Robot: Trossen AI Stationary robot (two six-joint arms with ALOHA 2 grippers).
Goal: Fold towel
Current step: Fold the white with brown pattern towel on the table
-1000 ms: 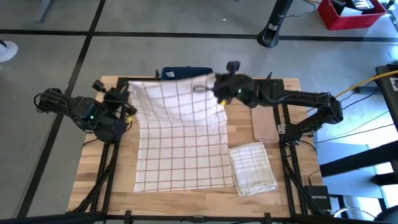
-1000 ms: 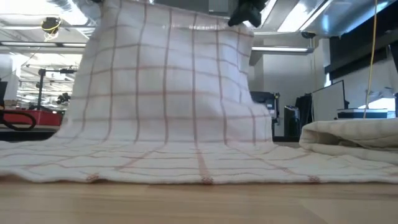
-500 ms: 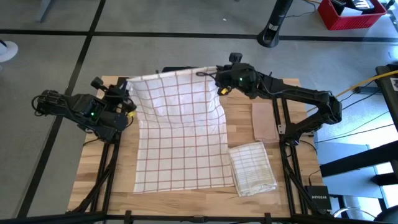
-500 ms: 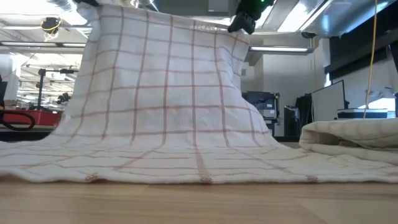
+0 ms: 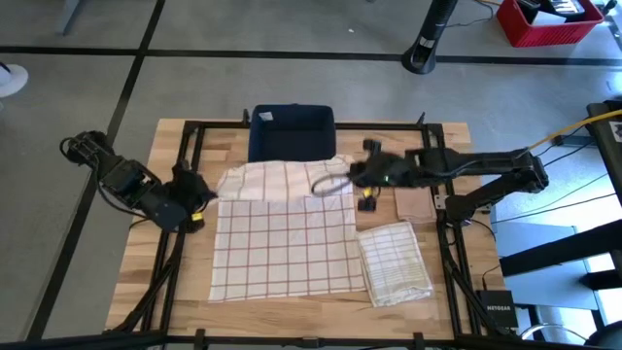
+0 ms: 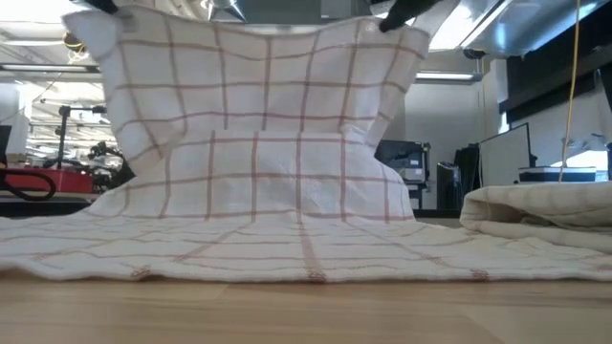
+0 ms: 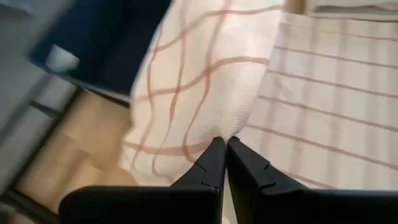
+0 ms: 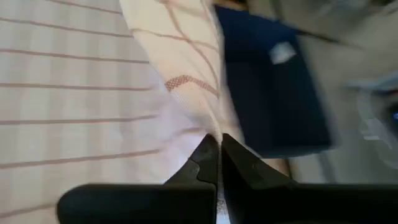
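While towel (image 5: 282, 228) far edge hangs lifted, left hand (image 7: 224, 152) and right hand (image 8: 217, 149) each pinch 1 corner.

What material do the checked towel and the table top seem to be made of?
The checked towel looks like soft woven cloth, probably cotton: matte, it drapes and creases where both grippers lift it. The table top looks like light wood, smooth, with visible plank lines.

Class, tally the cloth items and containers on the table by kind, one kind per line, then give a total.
Checked towel, held up at two corners by the left gripper and right gripper: 1
Folded striped towel: 1
Folded brown cloth: 1
Dark blue bin: 1
Total: 4
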